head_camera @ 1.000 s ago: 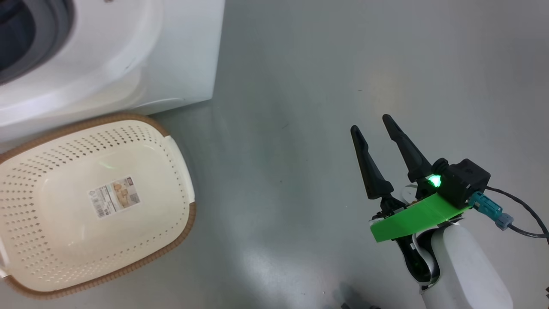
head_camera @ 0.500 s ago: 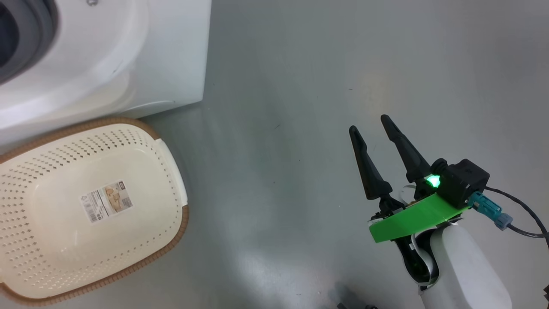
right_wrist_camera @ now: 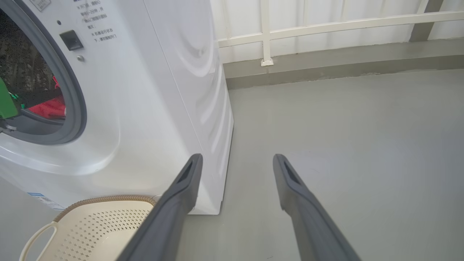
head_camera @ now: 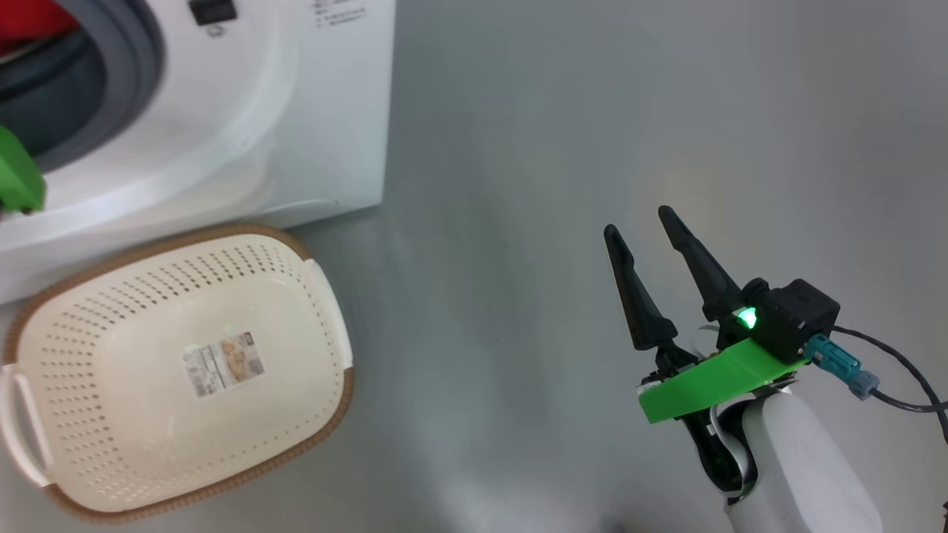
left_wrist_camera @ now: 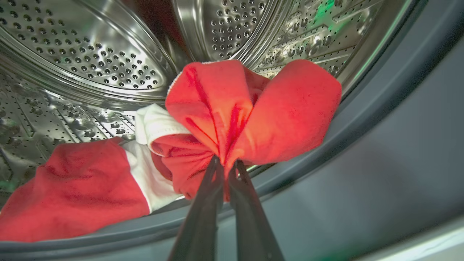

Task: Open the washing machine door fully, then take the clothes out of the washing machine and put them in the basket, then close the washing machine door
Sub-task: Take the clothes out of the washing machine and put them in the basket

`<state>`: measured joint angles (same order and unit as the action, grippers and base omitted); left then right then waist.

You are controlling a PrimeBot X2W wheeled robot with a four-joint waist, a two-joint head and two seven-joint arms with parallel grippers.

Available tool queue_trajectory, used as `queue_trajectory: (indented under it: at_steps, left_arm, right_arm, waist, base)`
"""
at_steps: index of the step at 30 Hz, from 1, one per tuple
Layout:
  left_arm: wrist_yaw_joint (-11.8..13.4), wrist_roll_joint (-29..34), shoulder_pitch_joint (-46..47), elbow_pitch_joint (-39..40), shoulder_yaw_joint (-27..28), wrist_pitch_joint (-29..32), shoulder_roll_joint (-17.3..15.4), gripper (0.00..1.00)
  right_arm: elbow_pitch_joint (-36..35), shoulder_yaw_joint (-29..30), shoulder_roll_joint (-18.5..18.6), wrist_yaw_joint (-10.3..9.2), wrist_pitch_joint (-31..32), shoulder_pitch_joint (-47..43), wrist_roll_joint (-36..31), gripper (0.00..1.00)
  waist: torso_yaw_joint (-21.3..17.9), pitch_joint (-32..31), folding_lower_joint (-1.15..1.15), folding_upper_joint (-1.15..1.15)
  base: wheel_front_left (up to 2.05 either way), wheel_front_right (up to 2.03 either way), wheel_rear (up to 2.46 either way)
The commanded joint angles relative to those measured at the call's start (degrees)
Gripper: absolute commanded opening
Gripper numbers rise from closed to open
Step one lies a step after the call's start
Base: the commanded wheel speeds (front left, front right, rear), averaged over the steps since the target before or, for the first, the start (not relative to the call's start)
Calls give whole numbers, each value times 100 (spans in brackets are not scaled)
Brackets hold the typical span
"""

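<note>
In the left wrist view my left gripper [left_wrist_camera: 226, 165] is shut on a bunched red garment [left_wrist_camera: 250, 112] at the grey gasket's [left_wrist_camera: 362, 145] lip, inside the steel drum [left_wrist_camera: 90, 58]. More red clothes with white trim [left_wrist_camera: 69, 188] lie low in the drum. The white washing machine [head_camera: 296, 111] stands at the head view's upper left, with red fabric [head_camera: 29, 15] showing in its mouth. The cream basket [head_camera: 111, 370] sits on the floor before it, with nothing in it. My right gripper [head_camera: 641, 222] hovers open over bare floor at the right. The door is out of view.
Grey floor [head_camera: 518, 185] spreads between the basket and my right arm. In the right wrist view a white railing [right_wrist_camera: 326, 21] and a wall kerb run behind the machine [right_wrist_camera: 163, 90]. A green bracket of my left arm [head_camera: 16, 178] shows at the drum's mouth.
The head camera has shifted, bringing more of the machine's opening and the basket's left handle into view. My right gripper holds about the same pose.
</note>
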<state>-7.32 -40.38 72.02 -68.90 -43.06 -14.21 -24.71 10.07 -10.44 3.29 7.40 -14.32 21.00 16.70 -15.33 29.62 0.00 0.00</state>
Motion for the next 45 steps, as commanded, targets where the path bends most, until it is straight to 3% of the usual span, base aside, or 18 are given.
queue_trajectory:
  at_steps: [1, 7, 15, 27, 37, 45]
  left_arm:
    - [-4, -42, -36, 106, 166, -70, -237, 0]
    - [197, -111, -751, 1137, 1149, -77, -205, 0]
    - [231, 457, -1866, 2372, 2511, -78, -10, 0]
    - [54, 1541, -3353, 4372, 4283, -78, 794, 0]
    - [-12, 1861, -4410, 6057, 4811, -78, 1268, 0]
    - [-15, 1827, -5233, 7198, 4934, -79, 1435, 0]
  right_arm:
    - [-104, -110, -27, 9, -68, -185, -52, 100]
    - [-73, -61, 77, 9, -68, -295, -55, 100]
    - [-53, 67, 215, 9, -68, -486, -36, 100]
    - [-116, 290, 294, 9, -68, -676, -49, 100]
    - [-155, 418, 334, 9, -68, -725, -76, 100]
    - [-193, 461, 343, 9, -68, -737, -91, 100]
  waist:
    - [182, -244, 0, 0]
    - [405, -616, 0, 0]
    - [656, -957, 0, 0]
    - [937, -1168, 0, 0]
    - [1139, -1230, 0, 0]
    - [1219, -1199, 0, 0]
  base:
    - [0, 0, 0]
    - [0, 0, 0]
    - [0, 0, 0]
    - [0, 0, 0]
    - [0, 0, 0]
    - [0, 0, 0]
